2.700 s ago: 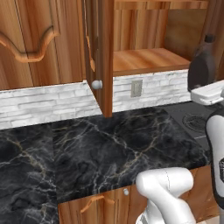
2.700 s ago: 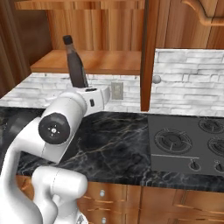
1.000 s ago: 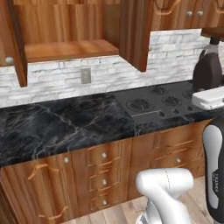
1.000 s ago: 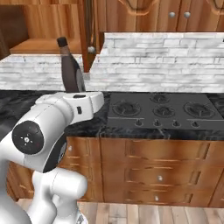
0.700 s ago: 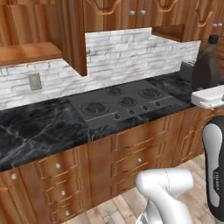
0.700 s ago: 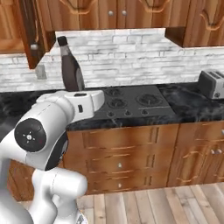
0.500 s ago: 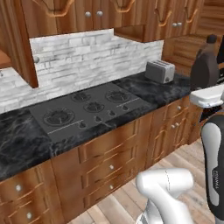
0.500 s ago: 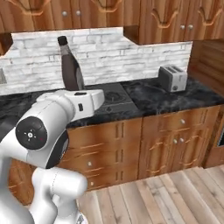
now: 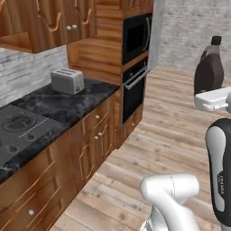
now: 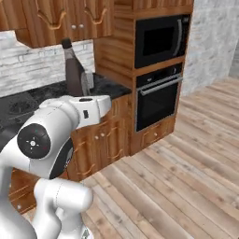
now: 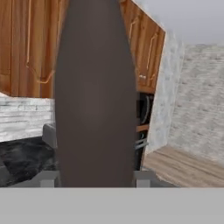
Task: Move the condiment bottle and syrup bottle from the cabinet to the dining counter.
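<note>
The wide plank wooden floor (image 10: 186, 154) to the right of the arm is open and gives free passage. On the left, the black marble desk (image 9: 67, 106) carries a silver toaster (image 9: 67, 81), with brown wall cabinets (image 9: 49, 22) overhanging it and limiting headroom. A tall wooden column with built-in black ovens (image 10: 161, 70) closes the desk's far end. The wide brown bottle (image 9: 209, 67) in the tool (image 11: 94, 177) blocks the hand view centre.

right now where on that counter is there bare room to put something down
Bare black marble lies on the counter between the toaster and the stovetop, and in front of the toaster toward the oven tower. The stovetop end is taken by burners.
</note>
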Controlling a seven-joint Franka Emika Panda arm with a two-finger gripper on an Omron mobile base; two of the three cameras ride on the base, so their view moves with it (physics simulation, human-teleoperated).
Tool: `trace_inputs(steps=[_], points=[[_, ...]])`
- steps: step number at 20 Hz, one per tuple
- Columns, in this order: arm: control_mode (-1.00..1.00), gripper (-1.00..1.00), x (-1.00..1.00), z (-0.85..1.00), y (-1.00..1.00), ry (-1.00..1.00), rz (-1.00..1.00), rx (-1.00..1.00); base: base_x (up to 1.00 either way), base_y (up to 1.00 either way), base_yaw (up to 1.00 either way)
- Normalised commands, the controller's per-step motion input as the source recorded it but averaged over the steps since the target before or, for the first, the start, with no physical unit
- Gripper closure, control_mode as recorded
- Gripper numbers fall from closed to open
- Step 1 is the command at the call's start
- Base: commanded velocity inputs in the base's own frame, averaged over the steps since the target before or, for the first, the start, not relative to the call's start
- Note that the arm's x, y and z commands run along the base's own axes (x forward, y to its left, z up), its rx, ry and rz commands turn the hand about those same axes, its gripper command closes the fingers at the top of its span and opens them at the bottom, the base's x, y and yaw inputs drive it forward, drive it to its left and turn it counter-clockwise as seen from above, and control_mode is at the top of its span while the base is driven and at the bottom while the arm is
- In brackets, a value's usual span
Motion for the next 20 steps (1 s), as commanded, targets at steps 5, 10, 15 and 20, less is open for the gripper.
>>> trace_inputs(steps=[5, 10, 15, 20], points=[[1.0, 1.0, 0.0, 0.0, 0.0, 0.0, 0.0, 0.0, 0.0, -1.0, -0.6], [1.0, 1.0, 0.0, 0.0, 0.0, 0.0, 0.0, 0.0, 0.0, -0.68, -0.48], [1.0, 1.0, 0.0, 0.0, 0.0, 0.0, 0.0, 0.0, 0.01, -0.54, -0.28], [1.0, 1.0, 0.0, 0.0, 0.0, 0.0, 0.0, 0.0, 0.24, -1.0, -0.25]])
